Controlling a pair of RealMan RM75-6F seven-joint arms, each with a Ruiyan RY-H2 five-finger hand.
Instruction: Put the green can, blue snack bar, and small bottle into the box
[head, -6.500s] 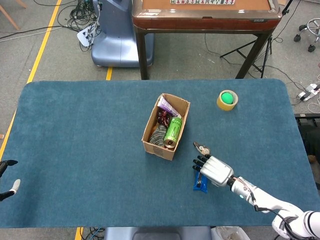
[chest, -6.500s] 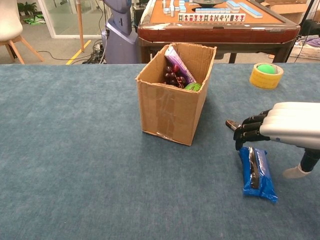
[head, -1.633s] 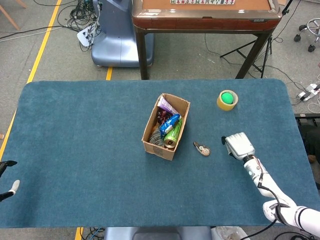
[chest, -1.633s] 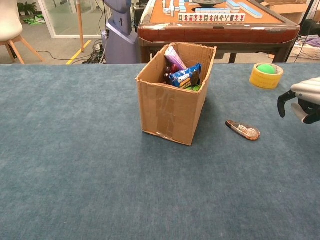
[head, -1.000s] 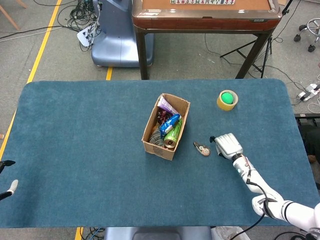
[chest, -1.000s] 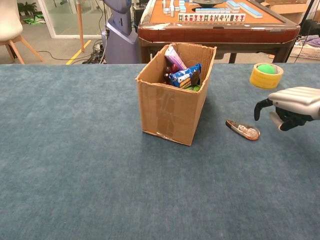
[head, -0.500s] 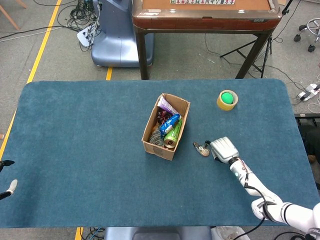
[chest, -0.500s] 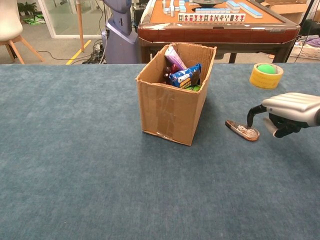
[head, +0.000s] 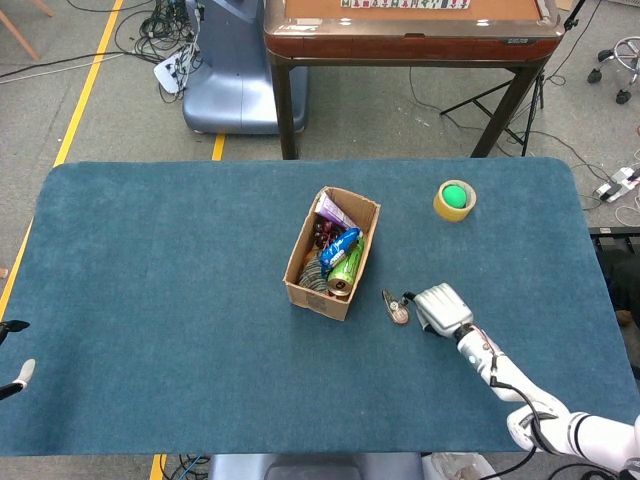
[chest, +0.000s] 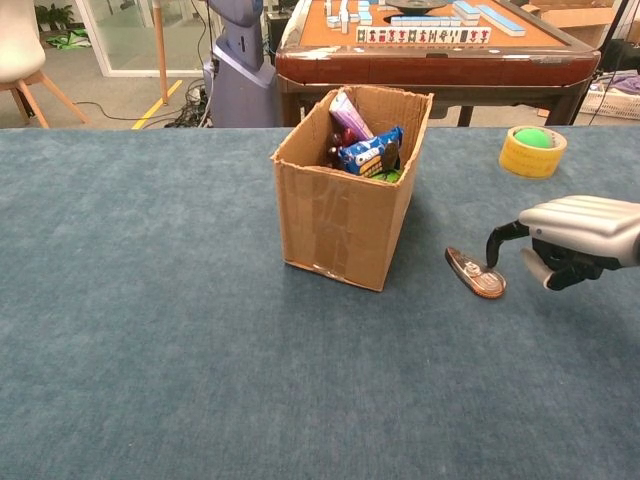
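The cardboard box (head: 316, 299) (chest: 340, 225) stands open at the table's middle. Inside it the green can (head: 347, 267) (chest: 389, 175) lies under the blue snack bar (head: 340, 247) (chest: 368, 155). The small bottle (head: 396, 306) (chest: 475, 273) lies flat on the cloth just right of the box. My right hand (head: 441, 308) (chest: 575, 236) hovers right beside it, fingers curled down, one fingertip (chest: 492, 262) touching the bottle's right end and the thumb apart from it. Only the spread fingertips of my left hand (head: 14, 376) show, at the table's far left edge, holding nothing.
A yellow tape roll with a green ball in it (head: 454, 200) (chest: 532, 150) sits at the back right. A purple packet (head: 333, 212) and other items also fill the box. A brown mahjong table (head: 410, 30) stands behind the blue table.
My right hand came left and down to the bottle; the bottle has been nudged slightly left and turned. Earlier, the blue snack bar went from the table into the box.
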